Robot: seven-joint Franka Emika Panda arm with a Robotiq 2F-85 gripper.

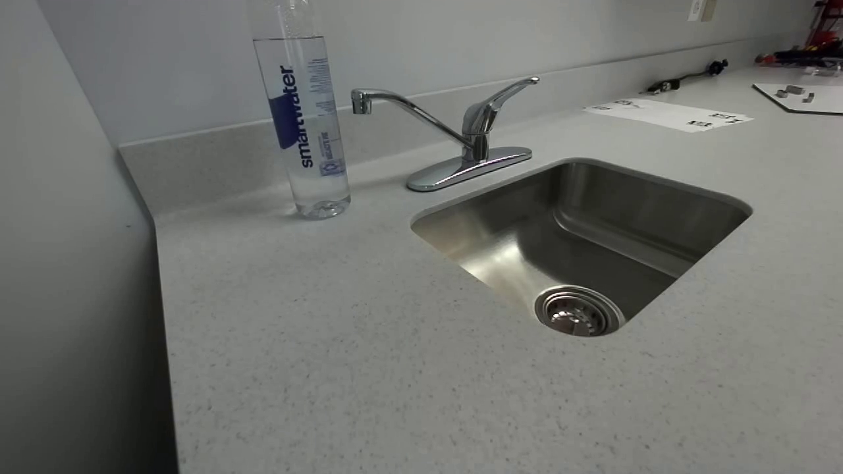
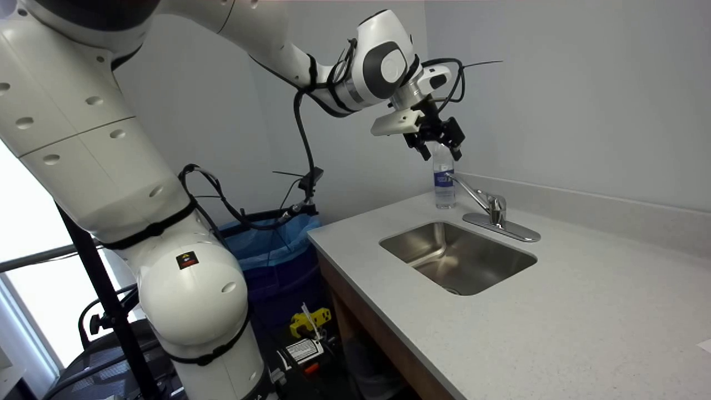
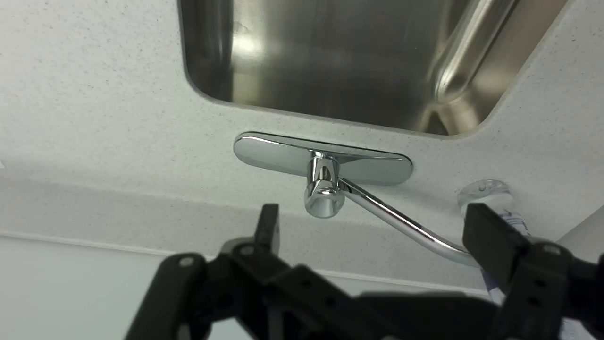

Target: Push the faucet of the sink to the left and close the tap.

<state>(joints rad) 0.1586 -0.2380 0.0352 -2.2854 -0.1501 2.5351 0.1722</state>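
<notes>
The faucet's chrome spout point(image 1: 421, 113) points away from the basin, toward the clear water bottle. The spout also shows in an exterior view point(image 2: 469, 191) and in the wrist view point(image 3: 401, 219). The tap's lever point(image 1: 508, 95) stands raised on the upright body; in the wrist view the tap point(image 3: 324, 200) is foreshortened. The steel sink point(image 1: 632, 197) lies in front of the faucet base. My gripper point(image 2: 441, 155) is open and empty, above the bottle's and spout's end. In the wrist view, its right finger hides the spout tip; the gripper point(image 3: 373, 208) touches nothing that I can make out.
The water bottle point(image 1: 303, 125) stands beside the spout tip, near the side wall. It also shows in the wrist view point(image 3: 486, 193). A backsplash point(image 2: 589, 205) and wall run behind the faucet. A paper sheet point(image 1: 665, 115) lies farther along the counter. A blue-lined bin point(image 2: 266, 244) stands off the counter's end.
</notes>
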